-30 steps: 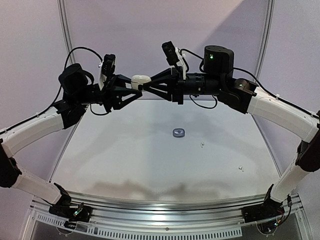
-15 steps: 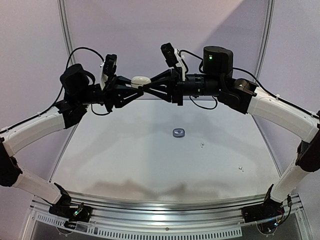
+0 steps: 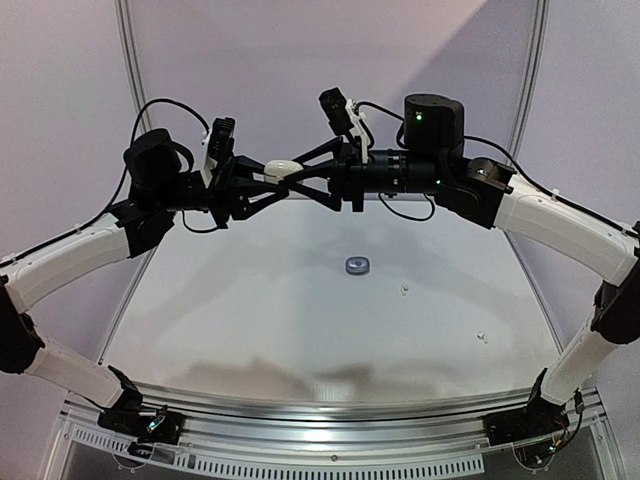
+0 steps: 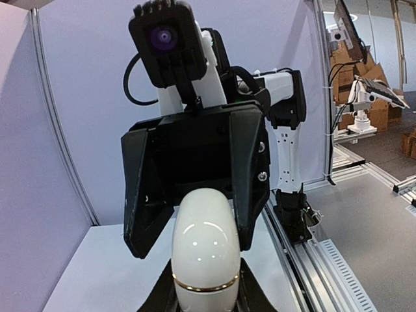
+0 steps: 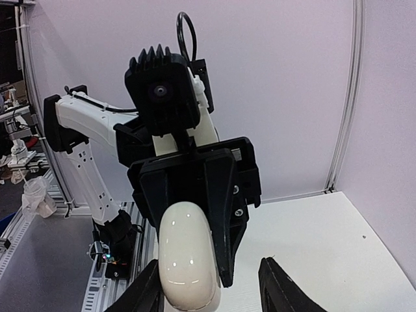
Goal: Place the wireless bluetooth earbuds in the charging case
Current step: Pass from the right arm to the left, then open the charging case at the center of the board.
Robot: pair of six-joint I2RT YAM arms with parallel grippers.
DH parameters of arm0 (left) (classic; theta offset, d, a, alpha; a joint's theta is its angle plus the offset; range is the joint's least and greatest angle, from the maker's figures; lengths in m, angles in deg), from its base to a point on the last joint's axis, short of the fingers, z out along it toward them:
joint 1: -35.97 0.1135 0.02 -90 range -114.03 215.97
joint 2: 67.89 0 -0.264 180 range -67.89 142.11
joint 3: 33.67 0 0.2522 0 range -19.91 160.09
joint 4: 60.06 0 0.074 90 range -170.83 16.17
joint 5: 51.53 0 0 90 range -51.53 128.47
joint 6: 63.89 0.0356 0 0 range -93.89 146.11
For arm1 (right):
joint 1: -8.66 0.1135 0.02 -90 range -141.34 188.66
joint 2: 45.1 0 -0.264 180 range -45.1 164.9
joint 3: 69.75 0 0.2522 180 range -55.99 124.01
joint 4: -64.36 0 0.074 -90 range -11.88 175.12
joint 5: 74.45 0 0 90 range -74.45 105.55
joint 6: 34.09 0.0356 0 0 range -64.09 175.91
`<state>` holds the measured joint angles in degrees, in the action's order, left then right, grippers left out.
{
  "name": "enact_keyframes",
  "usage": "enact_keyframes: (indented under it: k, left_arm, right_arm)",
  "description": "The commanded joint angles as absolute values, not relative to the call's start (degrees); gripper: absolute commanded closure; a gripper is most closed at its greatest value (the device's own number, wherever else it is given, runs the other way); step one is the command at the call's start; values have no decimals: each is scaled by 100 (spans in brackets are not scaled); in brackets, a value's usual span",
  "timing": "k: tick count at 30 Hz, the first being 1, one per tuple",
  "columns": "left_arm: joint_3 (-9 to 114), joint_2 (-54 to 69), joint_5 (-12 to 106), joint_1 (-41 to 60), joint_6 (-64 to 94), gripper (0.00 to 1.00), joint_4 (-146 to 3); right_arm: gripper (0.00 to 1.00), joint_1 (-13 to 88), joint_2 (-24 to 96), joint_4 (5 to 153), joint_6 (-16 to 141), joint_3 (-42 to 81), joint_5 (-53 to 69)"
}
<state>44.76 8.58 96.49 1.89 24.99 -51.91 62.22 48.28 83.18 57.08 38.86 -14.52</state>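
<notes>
High above the table, a white pebble-shaped charging case (image 3: pixel 282 167) with a thin gold seam hangs between the two arms. My left gripper (image 3: pixel 268 178) is shut on it; in the left wrist view the case (image 4: pixel 203 250) rises out of my gripper (image 4: pixel 205 302). My right gripper (image 3: pixel 292 174) faces it, open, with its jaws spread around the case's other end. In the right wrist view the case (image 5: pixel 188 257) sits close to one finger (image 5: pixel 146 292), with a clear gap to the other. Two tiny white earbuds (image 3: pixel 404 290) (image 3: pixel 482 336) lie on the table.
A small dark grey round case (image 3: pixel 357 265) lies at the middle of the white table (image 3: pixel 250 310). Purple walls stand behind. A metal rail (image 3: pixel 320 425) runs along the near edge by the arm bases.
My right gripper's jaws have spread apart off the white case. The left gripper has closed tighter on it, and the case has shifted slightly.
</notes>
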Motion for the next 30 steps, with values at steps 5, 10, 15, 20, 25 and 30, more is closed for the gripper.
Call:
enact_keyframes:
  k: [5,10,15,20,25,30]
  left_arm:
    - [4390,705,9742,65,3179,100,-5661]
    - [4398,683,9736,46,3550,100,-5962]
    - [4417,675,9737,46,3578,100,-6042]
    - [4424,669,9754,38,3649,100,-6139]
    - [4417,650,9773,38,3812,100,-6281]
    - [4408,635,9778,24,4013,100,-6425]
  right_arm:
    - [52,6249,4785,8409,5735,4022,-944]
    - [52,6253,4779,8609,5653,4214,-592]
    - [53,6251,4773,8611,5651,4234,-524]
    - [54,6251,4779,8652,5674,4244,-437]
    - [54,6237,4756,8743,5714,4275,-296]
    - [54,6238,4762,8759,5799,4289,-230]
